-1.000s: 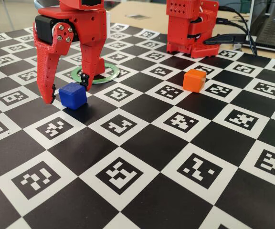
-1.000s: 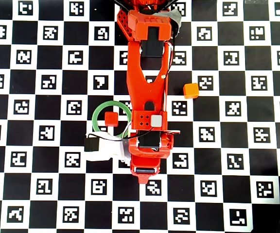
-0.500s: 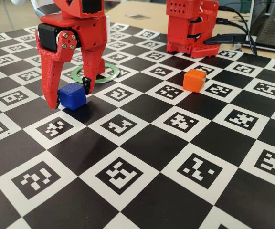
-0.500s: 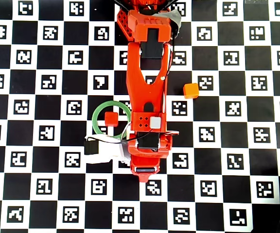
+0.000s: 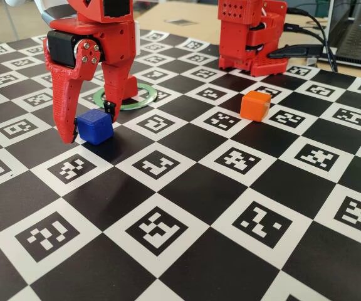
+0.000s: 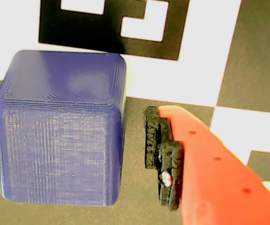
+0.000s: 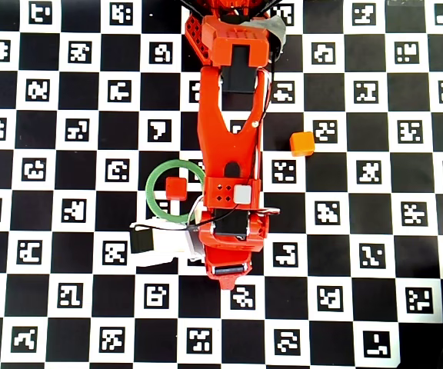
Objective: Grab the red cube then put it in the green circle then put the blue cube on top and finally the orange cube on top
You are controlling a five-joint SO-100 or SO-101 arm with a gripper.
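The blue cube [image 5: 95, 127] sits on the checkered mat, just in front of the green circle [image 5: 150, 99]. My red gripper [image 5: 90, 127] is lowered around it, open, with one finger on each side. In the wrist view the blue cube [image 6: 60, 136] fills the left, and the black pad of one fingertip [image 6: 154, 140] stands a small gap to its right; the other finger is out of view. In the overhead view the red cube [image 7: 176, 188] lies inside the green circle [image 7: 149, 192], and my arm hides the blue cube. The orange cube [image 5: 254, 105] [image 7: 302, 143] sits apart to the right.
The mat [image 5: 187, 207] is a black-and-white checkerboard with printed markers. The red arm base [image 5: 249, 34] stands at the back right, with cables and a laptop [image 5: 356, 37] behind it. A white and black camera unit [image 7: 156, 242] sticks out beside my wrist.
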